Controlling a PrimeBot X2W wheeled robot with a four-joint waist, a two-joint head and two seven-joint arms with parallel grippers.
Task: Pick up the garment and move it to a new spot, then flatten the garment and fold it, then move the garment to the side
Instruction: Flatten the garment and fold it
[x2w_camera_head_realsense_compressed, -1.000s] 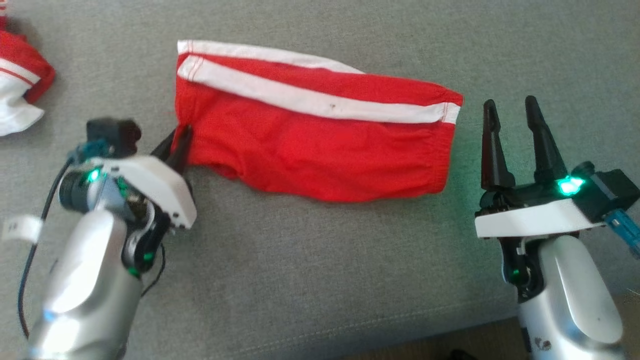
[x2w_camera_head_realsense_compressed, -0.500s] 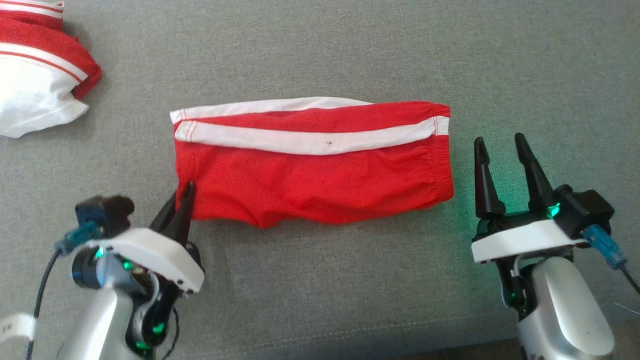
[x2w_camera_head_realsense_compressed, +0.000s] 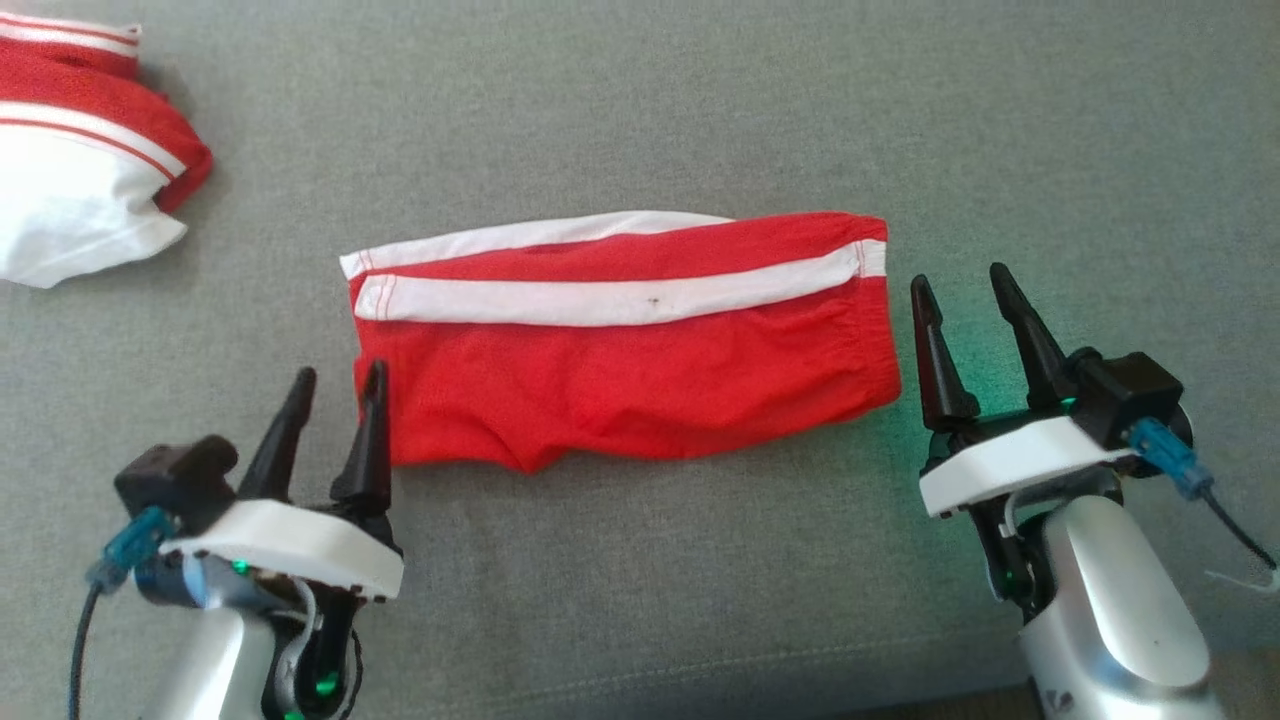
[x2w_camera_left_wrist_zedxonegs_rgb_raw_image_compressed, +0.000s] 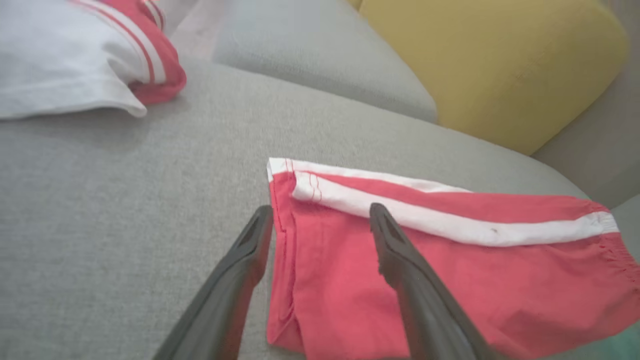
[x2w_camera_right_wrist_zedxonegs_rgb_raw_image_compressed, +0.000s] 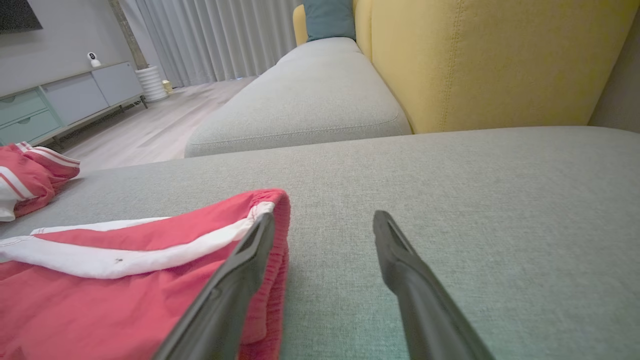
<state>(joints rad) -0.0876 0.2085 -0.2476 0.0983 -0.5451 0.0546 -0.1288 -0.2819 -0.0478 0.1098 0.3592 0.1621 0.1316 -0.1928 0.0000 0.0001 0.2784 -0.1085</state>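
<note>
Left claw (x2w_camera_head_realsense_compressed: 341, 370) newly unclenched off one folded red garment (x2w_camera_head_realsense_compressed: 620, 370) (a second garment (x2w_camera_head_realsense_compressed: 80, 200) far left); right claw (x2w_camera_head_realsense_compressed: 957, 275) spread too.

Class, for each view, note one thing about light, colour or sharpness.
Head view: a green glow from the right gripper tints the sofa beside the shorts. Left wrist view: soft all over, shorts washed pinker, left gripper blurred near the lens. Right wrist view: sharper and evenly lit, its gripper blurring toward the bottom edge.

Grey fabric sofa seat (x2w_camera_right_wrist_zedxonegs_rgb_raw_image_compressed: 450, 165) — yellow back cushion (x2w_camera_right_wrist_zedxonegs_rgb_raw_image_compressed: 480, 60) behind, teal cushion (x2w_camera_right_wrist_zedxonegs_rgb_raw_image_compressed: 327, 17) at far end. Pale pleated curtains (x2w_camera_right_wrist_zedxonegs_rgb_raw_image_compressed: 215, 35), light wood floor (x2w_camera_right_wrist_zedxonegs_rgb_raw_image_compressed: 150, 125), grey-green sideboard (x2w_camera_right_wrist_zedxonegs_rgb_raw_image_compressed: 60, 102) against grey wall (x2w_camera_right_wrist_zedxonegs_rgb_raw_image_compressed: 65, 30).
</note>
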